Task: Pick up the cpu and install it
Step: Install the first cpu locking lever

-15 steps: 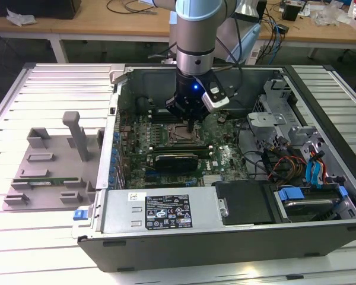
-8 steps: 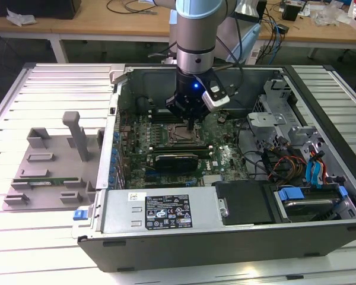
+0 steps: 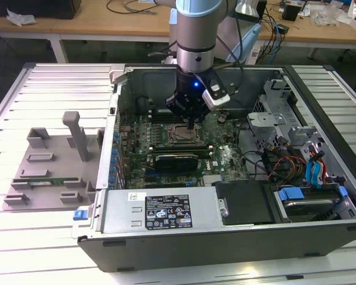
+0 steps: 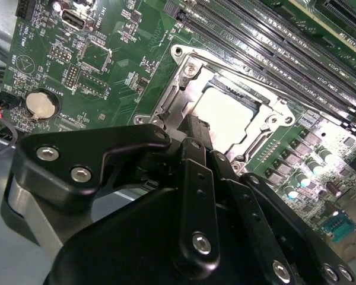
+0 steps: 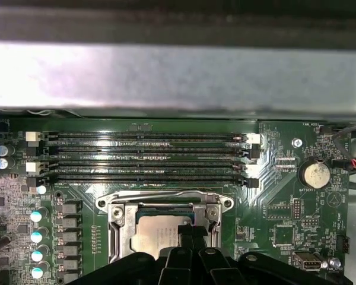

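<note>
Matt black metal gripper (image 4: 193,127) w/ shiny screws; pale satin-metal square cpu (image 5: 157,234); bright steel socket frame (image 5: 165,202); glossy green circuit board (image 5: 285,208).

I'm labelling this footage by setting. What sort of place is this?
Probably an electronics lab: an open grey desktop computer case on a slatted white table, and cluttered wooden workbenches behind.

Exterior view looked down from above and in front of the open computer case (image 3: 225,196), taking in the whole case, the arm (image 3: 196,35) and the grey tray (image 3: 47,160). Both wrist views sat close over the motherboard (image 4: 107,65), past the gripper (image 4: 191,133). Both shared the processor socket (image 5: 163,228), memory slots (image 5: 142,157) and coin battery (image 5: 315,174).
</note>
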You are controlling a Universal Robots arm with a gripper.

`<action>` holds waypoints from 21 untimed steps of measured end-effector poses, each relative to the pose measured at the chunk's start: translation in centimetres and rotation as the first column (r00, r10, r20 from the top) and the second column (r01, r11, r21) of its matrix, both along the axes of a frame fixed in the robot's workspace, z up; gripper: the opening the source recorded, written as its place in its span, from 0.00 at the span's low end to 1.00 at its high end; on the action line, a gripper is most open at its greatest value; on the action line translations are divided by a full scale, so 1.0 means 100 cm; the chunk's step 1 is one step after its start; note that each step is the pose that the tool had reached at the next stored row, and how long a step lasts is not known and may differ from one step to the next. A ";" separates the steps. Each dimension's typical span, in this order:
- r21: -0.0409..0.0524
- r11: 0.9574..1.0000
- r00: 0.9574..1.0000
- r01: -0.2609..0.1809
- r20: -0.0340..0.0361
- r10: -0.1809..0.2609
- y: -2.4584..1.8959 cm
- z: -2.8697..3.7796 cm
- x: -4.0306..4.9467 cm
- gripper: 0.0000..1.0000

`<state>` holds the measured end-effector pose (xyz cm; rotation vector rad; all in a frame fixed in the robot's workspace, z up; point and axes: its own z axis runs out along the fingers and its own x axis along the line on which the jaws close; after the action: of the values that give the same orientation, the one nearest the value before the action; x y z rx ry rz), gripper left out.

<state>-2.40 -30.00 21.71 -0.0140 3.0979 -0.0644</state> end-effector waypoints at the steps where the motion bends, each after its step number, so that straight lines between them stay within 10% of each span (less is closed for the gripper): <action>1: 0.000 1.000 1.000 0.000 0.000 0.000 0.0000 0.0007 0.0000 0.11; 21: 0.000 1.000 1.000 0.000 0.000 0.000 0.0000 0.0138 0.0000 0.11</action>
<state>-2.40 -30.00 23.09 -0.0140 3.0979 -0.0642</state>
